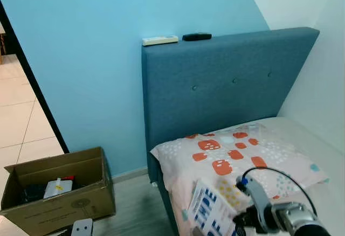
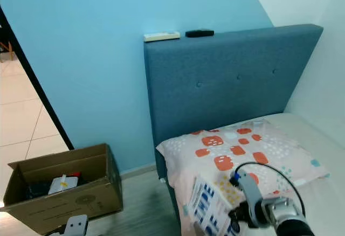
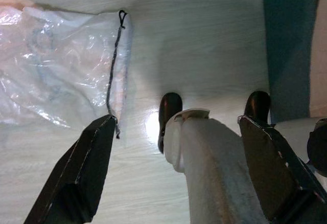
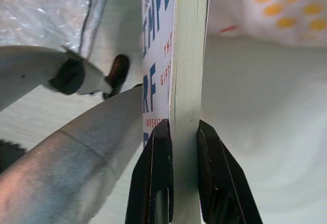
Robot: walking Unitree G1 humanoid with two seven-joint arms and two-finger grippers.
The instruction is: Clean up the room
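Observation:
A white book with blue lettering [image 1: 209,210] is held in the air over the near edge of the bed, in front of the patterned pillow [image 1: 237,150]. My right gripper [image 4: 184,129] is shut on the book's [image 4: 186,55] upper edge, one black finger on each cover. My left gripper [image 3: 176,124] hangs open above the wooden floor, with nothing between its fingers. A crumpled clear plastic bag [image 3: 56,65] with a black drawstring lies on the floor beside it.
An open cardboard box [image 1: 59,193] holding a few items sits on the floor left of the bed. A white remote [image 1: 160,40] and a black remote [image 1: 197,36] rest on top of the blue headboard [image 1: 226,80]. A doorway opens at far left.

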